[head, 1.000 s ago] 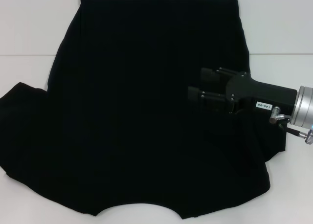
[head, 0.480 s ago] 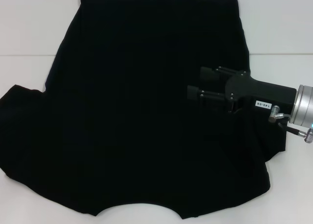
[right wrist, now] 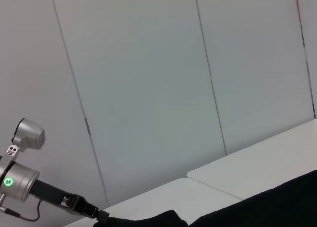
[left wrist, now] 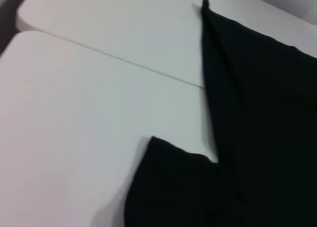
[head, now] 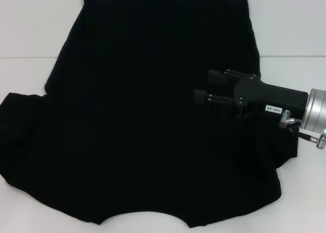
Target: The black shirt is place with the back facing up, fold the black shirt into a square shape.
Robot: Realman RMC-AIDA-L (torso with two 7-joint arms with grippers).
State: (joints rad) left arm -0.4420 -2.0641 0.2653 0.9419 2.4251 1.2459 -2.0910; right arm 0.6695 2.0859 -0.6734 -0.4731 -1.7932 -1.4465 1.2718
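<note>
Item: shirt (head: 153,116), black, lying spread on the white table (head: 30,29), plain side up, hem at the far edge, collar notch at the near edge.

Change: its left sleeve (head: 23,121) is creeping. Over the last second the sleeve's far edge has been sliding outward, away from the body. Judgement: the left sleeve is being pulled out and spread flat.

Left gripper (right wrist: 96,214): showing only in the right wrist view, low at the shirt's edge; whether it is holding cloth I cannot tell.

Right gripper (head: 209,88): reaching in level from the right over the right sleeve, hardly moving, jaws wide open. The cloth beneath it lies still, and it holds nothing.
</note>
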